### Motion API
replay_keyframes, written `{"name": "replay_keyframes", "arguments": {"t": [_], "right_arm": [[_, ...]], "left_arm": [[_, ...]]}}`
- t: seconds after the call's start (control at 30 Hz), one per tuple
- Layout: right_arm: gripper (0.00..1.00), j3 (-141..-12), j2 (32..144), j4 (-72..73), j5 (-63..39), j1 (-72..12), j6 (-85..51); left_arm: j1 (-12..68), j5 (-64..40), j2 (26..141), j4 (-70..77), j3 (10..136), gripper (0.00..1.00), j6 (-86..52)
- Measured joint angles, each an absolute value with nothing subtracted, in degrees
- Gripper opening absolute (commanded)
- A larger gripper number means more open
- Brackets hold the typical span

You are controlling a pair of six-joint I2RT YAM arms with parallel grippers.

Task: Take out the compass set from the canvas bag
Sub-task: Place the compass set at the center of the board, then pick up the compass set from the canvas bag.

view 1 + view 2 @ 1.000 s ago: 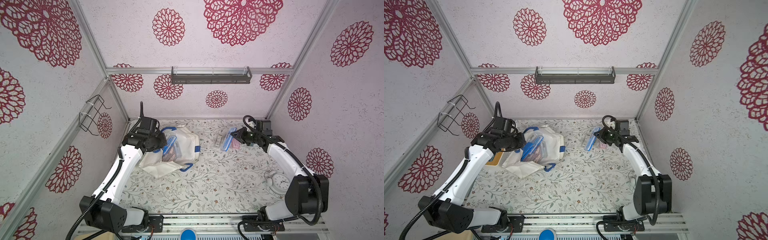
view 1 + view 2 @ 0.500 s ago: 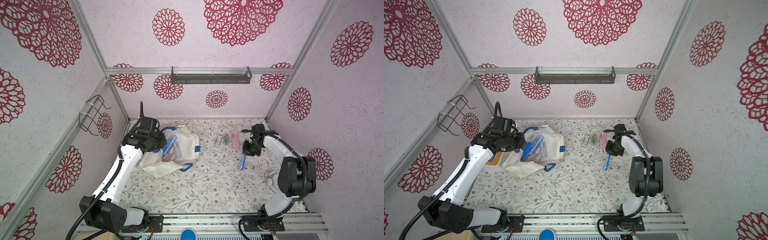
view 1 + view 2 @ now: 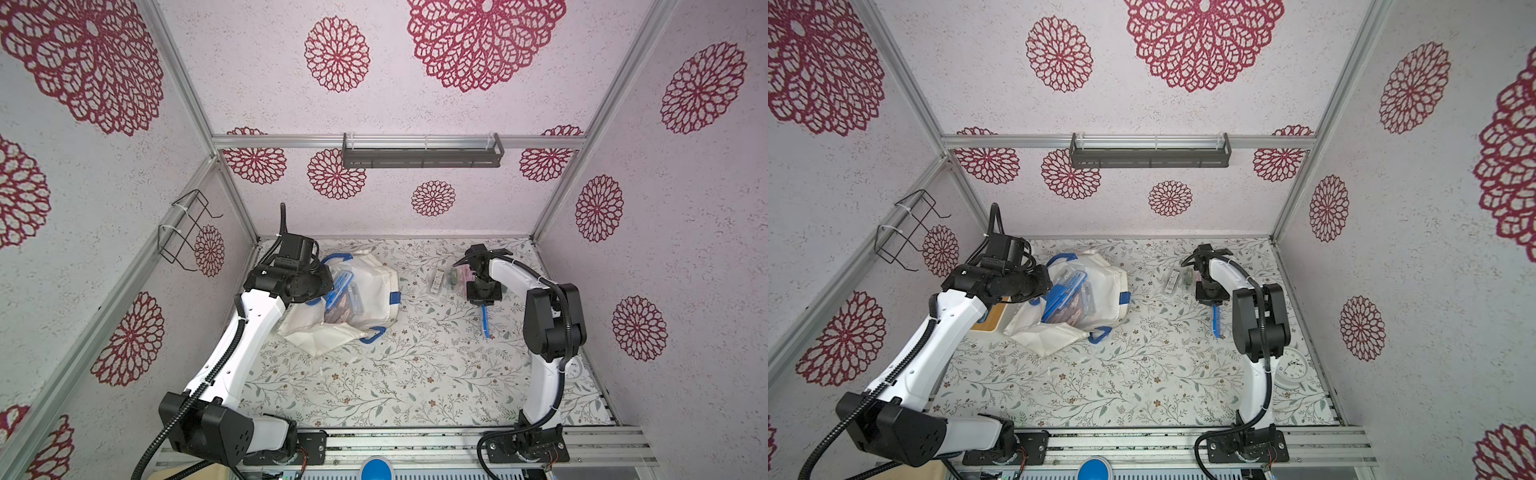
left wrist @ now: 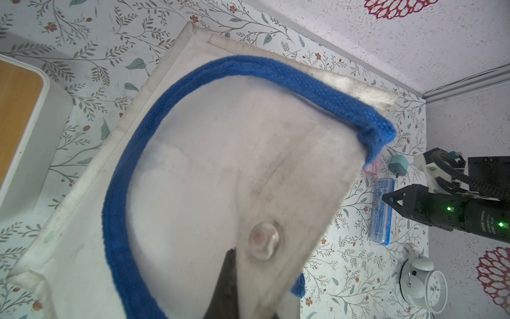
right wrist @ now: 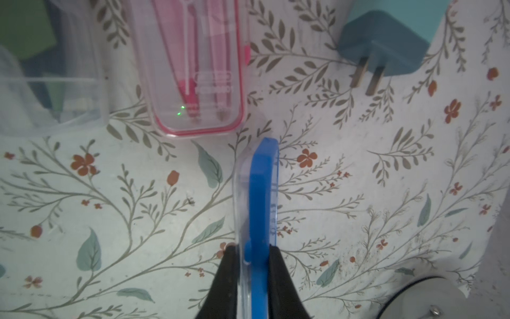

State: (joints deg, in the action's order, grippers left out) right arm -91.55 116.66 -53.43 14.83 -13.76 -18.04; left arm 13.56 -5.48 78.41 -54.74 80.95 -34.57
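The left claw point(image 3: 1045, 293) is at the mouth of the canvas bag point(image 3: 1106, 286), with blue-lidded clear boxes point(image 3: 1068, 297) just beyond its tips. The right claw point(image 3: 1213, 305) points down, a slim blue case point(image 3: 1215, 322) jutting from it. A clear packet point(image 3: 1172, 281) lies near that claw on its bag side, and a white clock point(image 3: 1292, 368) stands well apart.

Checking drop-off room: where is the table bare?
Bare table lies between the bag and the right arm, up to the front rail. Crowded: back right, where pink case, clear box and charger sit by the right gripper holding the blue case; a clock fills the front right corner.
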Motion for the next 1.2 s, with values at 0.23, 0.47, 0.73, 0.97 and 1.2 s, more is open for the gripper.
{"name": "replay_keyframes", "arguments": {"t": [0.23, 0.47, 0.73, 0.97, 1.2], "right_arm": [[0.37, -90.19, 116.90, -53.63, 16.05, -15.66, -18.22], [0.50, -86.54, 115.79, -54.26, 15.18, -16.84, -19.27], [0.44, -88.31, 104.36, -52.21, 7.79, -18.22, -21.47], [0.37, -89.45, 98.74, -41.34, -5.91, -26.55, -30.89], [0.36, -92.31, 103.59, -30.55, -15.97, -40.77, -38.17]], "left_arm": [[13.56, -5.48, 78.39, -54.74, 80.95, 0.00, -34.59], [13.56, -5.48, 78.39, -54.72, 80.95, 0.00, -34.57], [13.56, -5.50, 78.39, -54.74, 80.95, 0.00, -34.54], [13.56, -5.58, 78.39, -54.74, 80.95, 0.00, -34.57], [13.56, -5.69, 78.41, -54.74, 80.95, 0.00, -34.76]]}}
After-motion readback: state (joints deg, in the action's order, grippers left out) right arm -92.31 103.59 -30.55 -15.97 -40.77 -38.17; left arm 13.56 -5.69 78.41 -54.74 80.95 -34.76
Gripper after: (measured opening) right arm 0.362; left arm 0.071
